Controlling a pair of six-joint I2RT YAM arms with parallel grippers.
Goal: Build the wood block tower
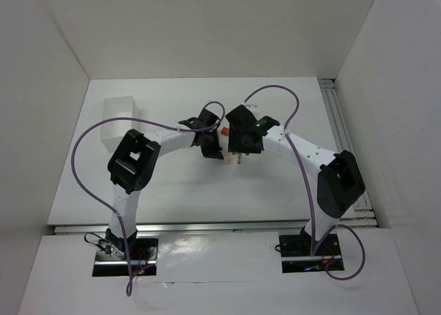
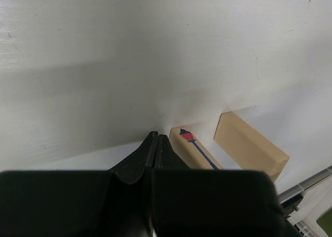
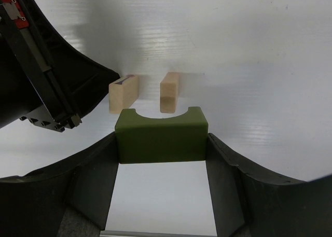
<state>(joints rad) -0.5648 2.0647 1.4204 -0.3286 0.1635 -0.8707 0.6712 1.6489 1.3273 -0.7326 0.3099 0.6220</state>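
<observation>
My right gripper (image 3: 162,139) is shut on a dark green arch block (image 3: 161,135), notch facing away, and holds it just short of two pale tan blocks. These stand side by side with a gap: the left one (image 3: 123,93) and the right one (image 3: 169,92). In the left wrist view the same two show as a block with a painted red-and-blue lamp (image 2: 196,149) and a plain one (image 2: 250,145). My left gripper (image 2: 156,137) is shut and empty, its tip beside the lamp block. A small red piece (image 1: 224,131) lies between the two wrists in the top view.
A white rectangular box (image 1: 120,118) stands at the back left of the white table (image 1: 172,191). White walls enclose the table on three sides. A metal rail (image 1: 344,122) runs along the right edge. The left gripper's body (image 3: 46,76) sits close to the left tan block.
</observation>
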